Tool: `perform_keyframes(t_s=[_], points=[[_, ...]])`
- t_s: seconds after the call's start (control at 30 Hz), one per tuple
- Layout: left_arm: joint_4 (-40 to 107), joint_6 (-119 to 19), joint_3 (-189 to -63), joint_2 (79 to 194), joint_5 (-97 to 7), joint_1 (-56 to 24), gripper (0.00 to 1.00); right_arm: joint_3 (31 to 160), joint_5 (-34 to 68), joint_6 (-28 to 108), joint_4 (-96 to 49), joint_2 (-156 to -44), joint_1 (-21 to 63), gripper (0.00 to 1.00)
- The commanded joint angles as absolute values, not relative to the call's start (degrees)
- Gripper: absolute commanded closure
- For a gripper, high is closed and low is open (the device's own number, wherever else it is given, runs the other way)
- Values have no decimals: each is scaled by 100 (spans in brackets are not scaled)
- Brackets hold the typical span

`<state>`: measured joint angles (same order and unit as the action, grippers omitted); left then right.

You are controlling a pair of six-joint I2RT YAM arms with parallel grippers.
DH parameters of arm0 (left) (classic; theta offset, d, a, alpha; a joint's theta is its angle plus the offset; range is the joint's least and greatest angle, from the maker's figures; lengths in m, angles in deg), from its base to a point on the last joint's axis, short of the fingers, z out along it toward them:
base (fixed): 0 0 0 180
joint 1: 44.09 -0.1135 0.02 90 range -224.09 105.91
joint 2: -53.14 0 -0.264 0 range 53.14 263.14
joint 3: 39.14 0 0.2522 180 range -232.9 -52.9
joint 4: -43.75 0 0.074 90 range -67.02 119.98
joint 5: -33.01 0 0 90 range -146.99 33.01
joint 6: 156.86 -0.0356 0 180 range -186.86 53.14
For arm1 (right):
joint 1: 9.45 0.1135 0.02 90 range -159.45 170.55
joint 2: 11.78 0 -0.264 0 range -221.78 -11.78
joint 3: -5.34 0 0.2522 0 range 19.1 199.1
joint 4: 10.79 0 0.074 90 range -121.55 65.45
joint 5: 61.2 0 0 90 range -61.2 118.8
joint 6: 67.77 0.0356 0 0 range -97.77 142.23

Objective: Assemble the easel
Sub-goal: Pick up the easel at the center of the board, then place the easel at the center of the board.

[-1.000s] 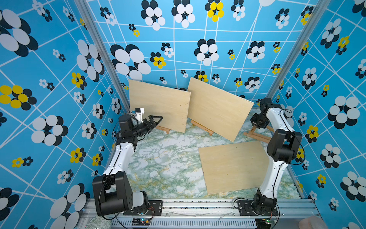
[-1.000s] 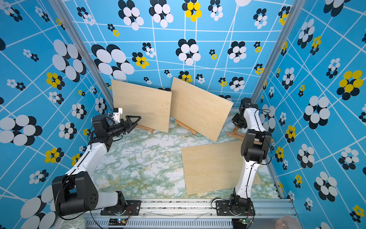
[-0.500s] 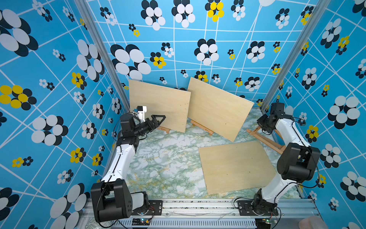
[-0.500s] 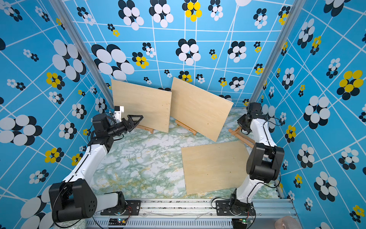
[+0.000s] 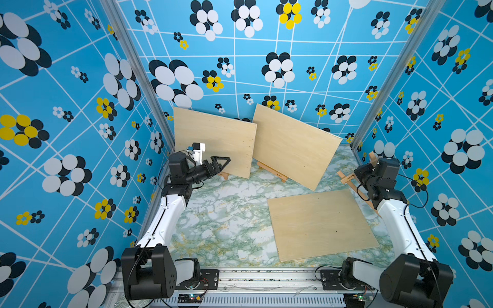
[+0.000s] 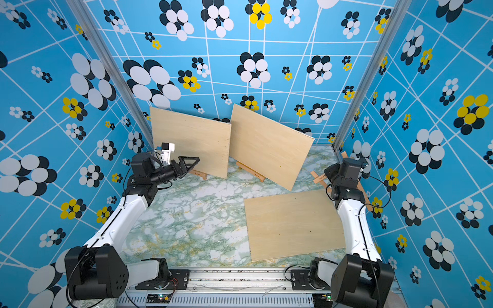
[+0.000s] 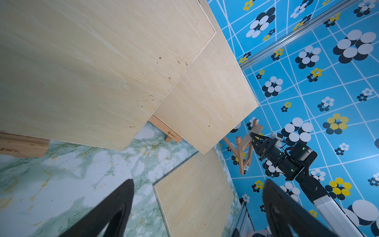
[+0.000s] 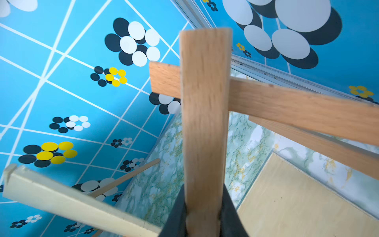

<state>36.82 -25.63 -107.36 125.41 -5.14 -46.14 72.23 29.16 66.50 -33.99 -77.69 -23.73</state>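
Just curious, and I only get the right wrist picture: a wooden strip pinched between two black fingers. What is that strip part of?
Observer: A small wooden easel frame. The right gripper holds it by one slat, close to the right wall.
Operator: Is the other arm helping?
Observer: No, the left gripper is open and empty, near the left standing board.
Operator: Standing how?
Observer: It and a second board each lean on a small easel at the back.
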Motion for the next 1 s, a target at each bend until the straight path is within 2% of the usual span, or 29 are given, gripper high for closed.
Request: perform_keyframes(t_s=[0.0,0.23,0.4,0.73,0.97], points=[[3517,-2803,-10941,12283,-567,-4478,1,7077,2872,6618,-2838,-7177,-2354,100],[3381,-2858,-10904,12052,-664,-4231,0,7006,2768,6640,-3614,-6264,-2172,100],[3098,-3022,-10971,11846,-805,-3974,0,7068,2349,6604,-4108,-6019,-1807,100],[2374,-3332,-11103,11412,-1041,-3668,2,7374,2130,6285,-5296,-5771,-328,100],[1910,-3353,-11156,11189,-1241,-3500,2,7807,1966,6116,-6027,-6691,1296,100]])
